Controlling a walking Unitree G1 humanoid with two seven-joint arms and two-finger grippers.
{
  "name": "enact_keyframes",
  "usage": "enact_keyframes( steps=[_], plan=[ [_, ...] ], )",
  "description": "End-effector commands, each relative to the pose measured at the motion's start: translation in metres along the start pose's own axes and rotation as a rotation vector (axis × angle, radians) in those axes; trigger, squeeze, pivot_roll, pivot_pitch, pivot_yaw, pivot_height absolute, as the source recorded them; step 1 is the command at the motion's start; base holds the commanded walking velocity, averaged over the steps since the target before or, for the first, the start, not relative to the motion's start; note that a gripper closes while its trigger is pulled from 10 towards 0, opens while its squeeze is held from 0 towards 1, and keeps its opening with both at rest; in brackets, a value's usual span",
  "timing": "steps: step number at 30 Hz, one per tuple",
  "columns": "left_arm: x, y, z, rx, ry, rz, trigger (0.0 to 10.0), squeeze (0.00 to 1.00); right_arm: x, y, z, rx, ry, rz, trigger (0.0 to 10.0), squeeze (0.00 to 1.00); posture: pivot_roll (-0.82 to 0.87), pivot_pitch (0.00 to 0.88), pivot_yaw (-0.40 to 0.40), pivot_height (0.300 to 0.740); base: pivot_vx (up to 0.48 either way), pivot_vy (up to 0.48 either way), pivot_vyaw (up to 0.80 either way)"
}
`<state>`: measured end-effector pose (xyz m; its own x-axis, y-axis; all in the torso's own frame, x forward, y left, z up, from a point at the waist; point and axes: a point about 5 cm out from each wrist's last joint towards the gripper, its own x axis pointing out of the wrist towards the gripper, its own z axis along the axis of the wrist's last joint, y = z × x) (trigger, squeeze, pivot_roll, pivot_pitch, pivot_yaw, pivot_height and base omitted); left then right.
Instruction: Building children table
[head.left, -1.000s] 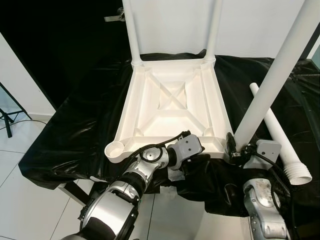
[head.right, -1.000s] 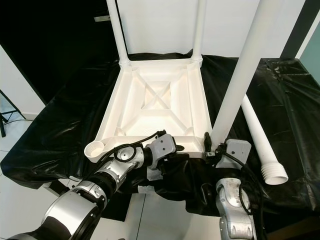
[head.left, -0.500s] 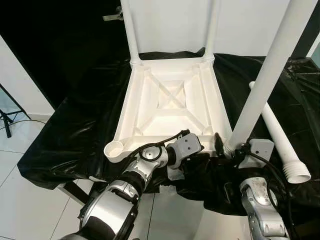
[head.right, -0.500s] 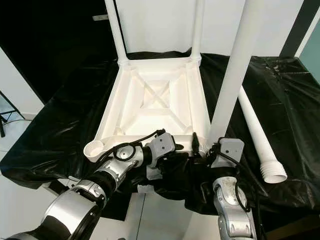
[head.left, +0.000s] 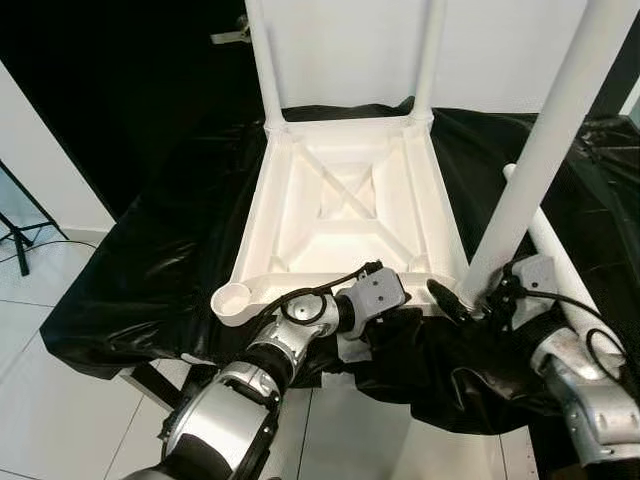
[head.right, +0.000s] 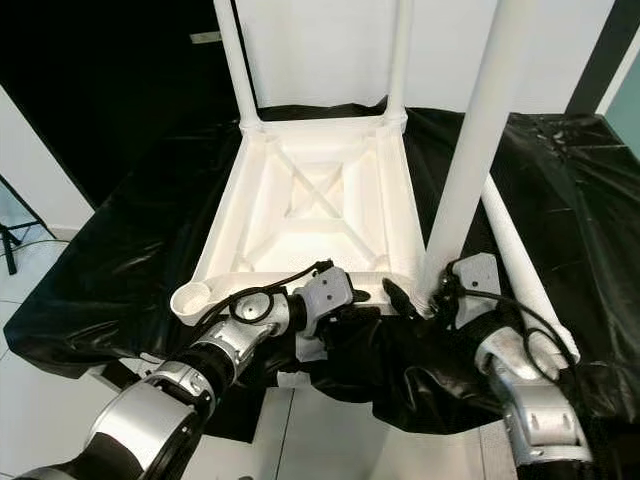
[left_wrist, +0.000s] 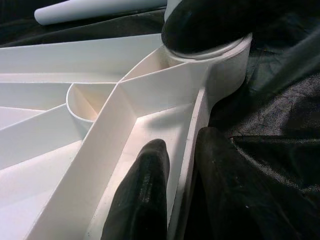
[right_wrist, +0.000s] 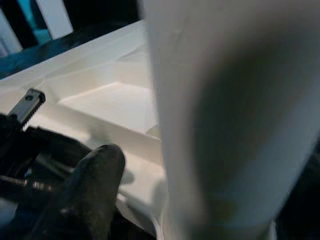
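A: State the left gripper (left_wrist: 175, 200) condition.
B: Its two black fingers pinch the near rim of the inverted white tabletop (head.left: 345, 215), one finger inside the rim, one outside, beside the near-right corner socket.

A: And the right gripper (head.left: 462, 298)?
B: It is open around the base of a white table leg (head.left: 535, 155) standing in that socket; the leg tilts up toward the robot's right.

A: Remaining parts?
B: The near-left socket (head.left: 232, 301) is open. A loose leg (head.left: 555, 255) lies on the black cloth (head.left: 150, 250) right of the tabletop. Two legs (head.left: 263, 60) stand in the far corners.
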<state>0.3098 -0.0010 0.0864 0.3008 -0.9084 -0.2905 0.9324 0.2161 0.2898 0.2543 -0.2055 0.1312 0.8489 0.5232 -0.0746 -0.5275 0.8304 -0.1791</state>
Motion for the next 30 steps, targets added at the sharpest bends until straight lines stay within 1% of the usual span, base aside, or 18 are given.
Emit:
enact_keyframes(
  steps=[1,7,11,14,15,16,17,18,19,20,21,23,24,26,28,29,30],
  plan=[
    [-0.002,-0.014,-0.024,-0.064,0.104,-0.005,10.0,0.0,0.006,0.025,-0.01,0.059,0.021,0.165,0.0,0.0,-0.18,0.0,0.052,0.74,0.0,0.0,0.0],
    [-0.004,-0.013,-0.025,-0.064,0.107,-0.001,10.0,0.0,0.004,0.025,-0.014,0.052,0.038,0.197,0.0,0.0,-0.17,0.0,0.055,0.74,0.0,0.0,0.0],
    [-0.006,-0.013,-0.027,-0.064,0.112,-0.003,10.0,0.0,0.003,0.022,-0.014,0.066,0.051,0.209,0.0,0.0,-0.17,0.0,0.058,0.74,0.0,0.0,0.0],
    [-0.006,-0.013,-0.027,-0.063,0.112,-0.004,10.0,0.0,0.003,0.023,-0.016,0.076,0.063,0.219,0.0,0.0,-0.17,0.0,0.059,0.74,0.0,0.0,0.0],
    [-0.005,-0.013,-0.026,-0.061,0.112,-0.004,10.0,0.0,0.004,0.031,-0.02,0.128,0.062,0.223,0.0,0.0,-0.18,0.0,0.061,0.74,0.0,0.0,0.0],
    [-0.004,-0.013,-0.025,-0.06,0.11,-0.005,10.0,0.0,0.007,0.044,-0.023,0.186,0.044,0.223,0.0,0.0,-0.18,0.0,0.061,0.74,0.0,0.0,0.0],
    [-0.004,-0.013,-0.024,-0.06,0.109,-0.006,10.0,0.0,0.01,0.054,-0.024,0.227,0.014,0.196,0.0,0.0,-0.18,0.0,0.061,0.74,0.0,0.0,0.0],
    [-0.003,-0.013,-0.024,-0.059,0.108,-0.006,10.0,0.0,0.013,0.06,-0.024,0.25,-0.007,0.175,0.0,0.0,-0.18,0.0,0.061,0.74,0.0,0.0,0.0],
    [-0.003,-0.013,-0.024,-0.059,0.108,-0.006,10.0,0.0,0.013,0.06,-0.024,0.25,-0.007,0.175,0.0,0.0,-0.18,0.0,0.061,0.74,0.0,0.0,0.0],
    [-0.003,-0.013,-0.024,-0.059,0.107,-0.006,10.0,0.0,0.02,0.06,-0.024,0.28,-0.095,-0.137,0.0,0.0,-0.17,0.0,0.055,0.74,0.0,0.0,0.0],
    [-0.003,-0.013,-0.024,-0.059,0.107,-0.005,10.0,0.0,0.021,0.059,-0.025,0.288,-0.114,-0.238,0.0,0.0,-0.17,0.0,0.055,0.74,0.0,0.0,0.0],
    [-0.003,-0.013,-0.024,-0.059,0.107,-0.005,10.0,0.0,0.021,0.059,-0.025,0.288,-0.114,-0.238,0.0,0.0,-0.17,0.0,0.055,0.74,0.0,0.0,0.0],
    [-0.003,-0.013,-0.024,-0.06,0.106,-0.005,10.0,0.0,0.019,0.059,-0.025,0.295,-0.134,-0.355,0.0,0.0,-0.17,0.0,0.056,0.74,0.0,0.0,0.0],
    [-0.004,-0.012,-0.025,-0.061,0.107,-0.004,10.0,0.0,0.014,0.059,-0.025,0.269,-0.139,-0.495,0.0,0.0,-0.17,0.0,0.057,0.74,0.0,0.0,0.0],
    [-0.004,-0.012,-0.025,-0.061,0.107,-0.004,10.0,0.0,0.014,0.059,-0.025,0.269,-0.139,-0.495,0.0,0.0,-0.17,0.0,0.057,0.74,0.0,0.0,0.0],
    [-0.005,-0.013,-0.025,-0.061,0.11,-0.006,10.0,0.0,0.011,0.055,-0.027,0.251,-0.127,-0.569,0.0,0.0,-0.17,0.0,0.059,0.74,0.0,0.0,0.0],
    [-0.005,-0.013,-0.025,-0.061,0.11,-0.006,10.0,0.0,0.011,0.055,-0.027,0.251,-0.127,-0.569,0.0,0.0,-0.17,0.0,0.059,0.74,0.0,0.0,0.0]
  ],
)
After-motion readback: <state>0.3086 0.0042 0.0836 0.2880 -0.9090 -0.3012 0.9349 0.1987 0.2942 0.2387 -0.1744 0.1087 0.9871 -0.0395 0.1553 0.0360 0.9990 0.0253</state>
